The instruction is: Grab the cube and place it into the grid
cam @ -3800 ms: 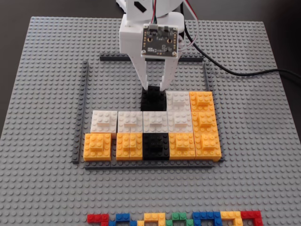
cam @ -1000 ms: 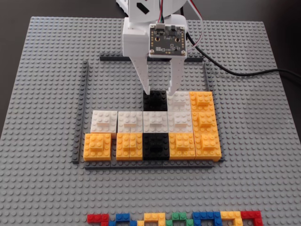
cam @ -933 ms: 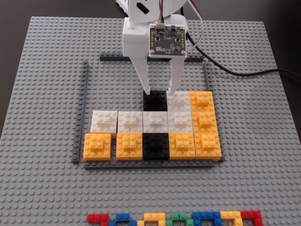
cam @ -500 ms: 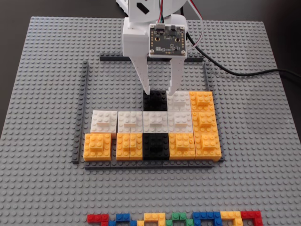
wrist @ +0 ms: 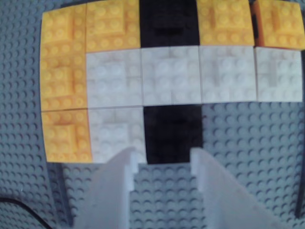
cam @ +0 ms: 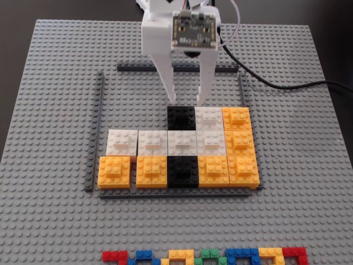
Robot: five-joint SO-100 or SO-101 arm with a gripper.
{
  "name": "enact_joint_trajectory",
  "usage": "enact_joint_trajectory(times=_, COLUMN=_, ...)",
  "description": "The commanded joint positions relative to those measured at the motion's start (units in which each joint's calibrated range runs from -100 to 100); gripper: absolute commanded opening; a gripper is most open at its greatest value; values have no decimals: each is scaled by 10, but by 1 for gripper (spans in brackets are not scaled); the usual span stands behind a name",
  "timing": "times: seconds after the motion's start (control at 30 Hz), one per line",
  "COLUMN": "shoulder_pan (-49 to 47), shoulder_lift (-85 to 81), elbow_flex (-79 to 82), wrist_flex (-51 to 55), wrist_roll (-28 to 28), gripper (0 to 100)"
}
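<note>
Fixed view: white plastic end effector (cam: 186, 102) gapes empty above the studded square black cube (cam: 181, 117).

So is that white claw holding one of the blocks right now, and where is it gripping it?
Nothing is held. The end effector is open and raised above the black cube, which sits in the grid.

place: hobby robotics bench | evidence: large light-grey studded plastic baseplate (cam: 309, 165) on dark desk (cam: 331, 22) | white 3D-printed arm (cam: 160, 33), exposed wiring (cam: 265, 80)
</note>
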Motion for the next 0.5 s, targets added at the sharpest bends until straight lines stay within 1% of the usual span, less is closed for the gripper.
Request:
enact_joint_trajectory(times=0.0, shoulder_pan=-1, shoulder_lift=-67, elbow_flex=-47, wrist_flex=16, wrist_roll=-2, gripper=14)
enact_joint_trajectory(times=0.17, shoulder_pan=-8, shoulder_lift=-125, elbow_flex=-60, wrist_flex=46, wrist_roll=-2, gripper=12)
enact_joint_trajectory(times=0.37, shoulder_pan=-11, shoulder_lift=-212, elbow_flex=-81, wrist_flex=84, wrist_roll=-3, gripper=1)
enact_joint_trajectory(times=0.47, shoulder_pan=-12, shoulder_lift=-267, elbow_flex=-89, wrist_flex=101, wrist_roll=-4, gripper=0)
